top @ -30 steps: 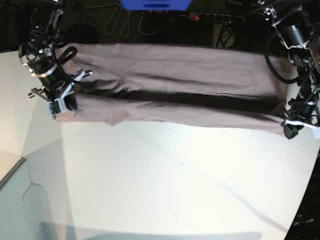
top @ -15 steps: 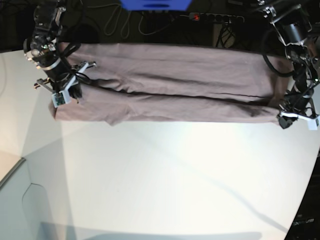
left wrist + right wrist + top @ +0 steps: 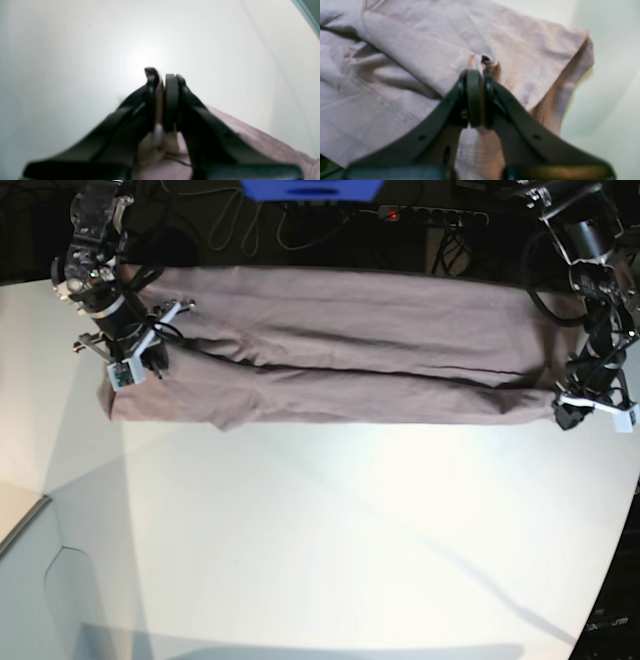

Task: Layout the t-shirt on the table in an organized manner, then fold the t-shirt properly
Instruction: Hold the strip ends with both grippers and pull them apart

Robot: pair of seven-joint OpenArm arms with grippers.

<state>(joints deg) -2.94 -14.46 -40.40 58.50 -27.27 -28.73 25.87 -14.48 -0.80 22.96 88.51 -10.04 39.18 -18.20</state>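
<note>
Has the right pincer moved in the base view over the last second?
Yes. The right pincer, shut on the t-shirt, has gone toward the table's far edge by the dark background, carrying the fold's near edge back with it.

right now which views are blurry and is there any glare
Left wrist view: the left gripper is soft and out of focus, with a bright glare patch on the table above it. Right wrist view: the t-shirt and right gripper are mildly blurred. Base view: sharp, with barrel distortion and broad glare mid-table.

no text, label, brand or number can be read in any view.
</note>
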